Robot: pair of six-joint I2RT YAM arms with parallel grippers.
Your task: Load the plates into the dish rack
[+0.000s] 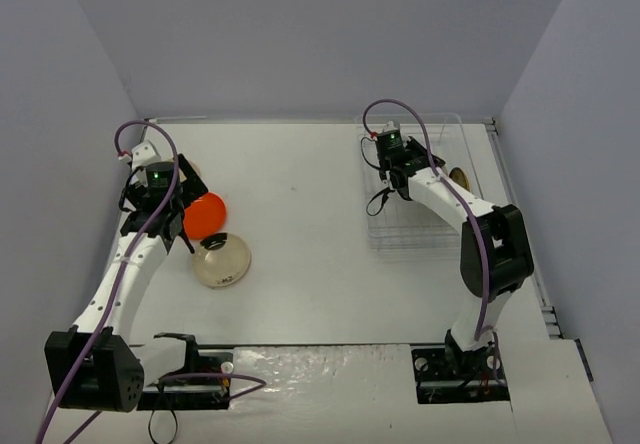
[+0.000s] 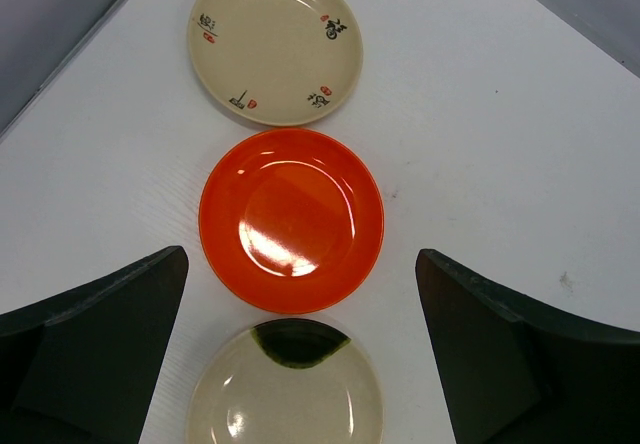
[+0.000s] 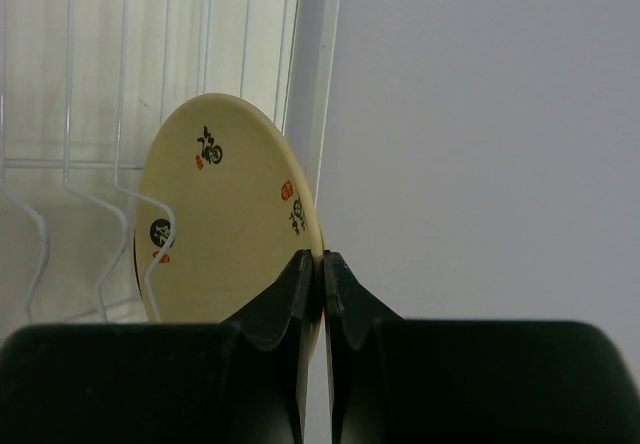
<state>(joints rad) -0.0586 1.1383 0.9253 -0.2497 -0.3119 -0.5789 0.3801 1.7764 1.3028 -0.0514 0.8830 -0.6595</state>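
Note:
Three plates lie in a row on the white table in the left wrist view: a cream plate (image 2: 275,44) with small black and red marks, a bright orange-red plate (image 2: 291,220), and a tan plate (image 2: 285,389) with a dark green patch. My left gripper (image 2: 300,259) hovers open above the orange-red and tan plates, touching neither. My right gripper (image 3: 322,259) is shut on the rim of another cream plate (image 3: 225,224) with marks, held on edge in the dish rack (image 3: 68,169). The rack (image 1: 420,219) stands at the right of the table.
A golden-brown plate (image 1: 459,177) stands upright at the rack's right side. The orange-red plate (image 1: 205,216) and tan plate (image 1: 222,261) lie close to the left arm. Grey walls enclose the table on three sides; a white rail (image 3: 312,94) runs behind the rack.

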